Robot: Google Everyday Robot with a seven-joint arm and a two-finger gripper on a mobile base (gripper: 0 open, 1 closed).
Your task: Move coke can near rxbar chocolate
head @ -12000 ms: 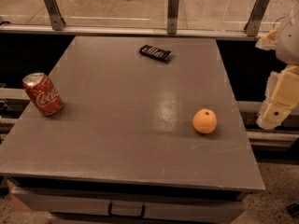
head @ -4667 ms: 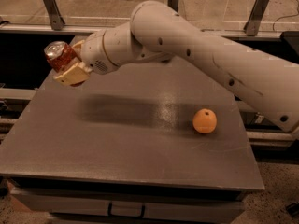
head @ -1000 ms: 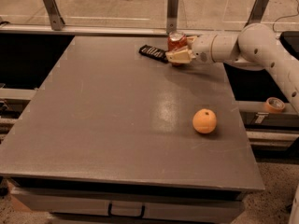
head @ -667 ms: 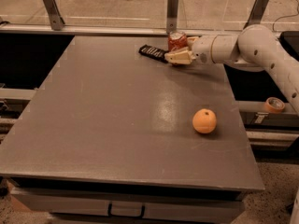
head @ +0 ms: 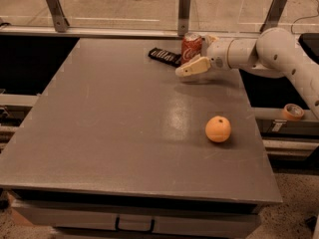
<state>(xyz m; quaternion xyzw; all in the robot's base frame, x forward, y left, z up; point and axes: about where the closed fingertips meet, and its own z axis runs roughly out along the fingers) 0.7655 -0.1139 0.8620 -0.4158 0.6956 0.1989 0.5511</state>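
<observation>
The red coke can (head: 190, 46) stands upright at the far edge of the grey table (head: 109, 133), just right of the black rxbar chocolate (head: 164, 57), which lies flat. My gripper (head: 193, 55) reaches in from the right at the can. Its near pale finger (head: 193, 67) is spread out in front of the can and below it. The far finger shows just right of the can's top. The jaws stand open around the can, and the can rests on the table.
An orange fruit (head: 218, 129) sits on the right part of the table. A railing with metal posts (head: 184, 9) runs behind the far edge. A tape roll (head: 292, 112) lies on a ledge off the table's right side.
The can has come down beside the black bar. The near finger has swung away from the can.
</observation>
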